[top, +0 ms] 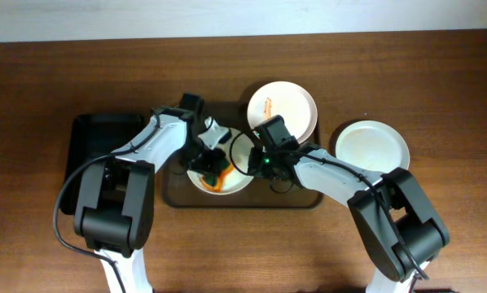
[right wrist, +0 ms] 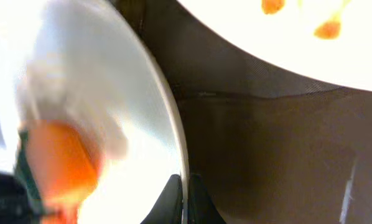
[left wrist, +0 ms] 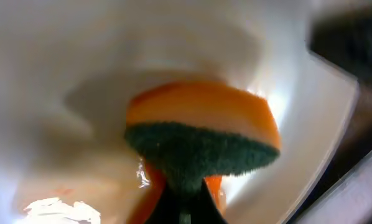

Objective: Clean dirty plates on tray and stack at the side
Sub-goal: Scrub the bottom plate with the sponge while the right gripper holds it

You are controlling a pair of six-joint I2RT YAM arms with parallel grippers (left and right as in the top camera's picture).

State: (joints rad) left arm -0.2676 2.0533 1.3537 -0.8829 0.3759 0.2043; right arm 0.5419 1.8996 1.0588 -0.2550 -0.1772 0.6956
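The left gripper [top: 217, 165] is clamped on a sponge [left wrist: 201, 134] pressed to the middle plate [top: 239, 181] beneath it, in the tray [top: 178, 198]. The right gripper [right wrist: 186, 196] narrowly pinches that plate's rim. Ahead of the right gripper a streaked plate [top: 282, 110] lies uncleaned and off to its right is a plain plate [top: 371, 146], so I judge the task roughly a third done.

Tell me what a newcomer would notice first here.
Both grippers meet at the central plate: the left gripper presses an orange-and-green sponge into it, the right gripper pinches its rim. A sauce-streaked plate overlaps the tray at its far right corner; a clean plate lies on the table.
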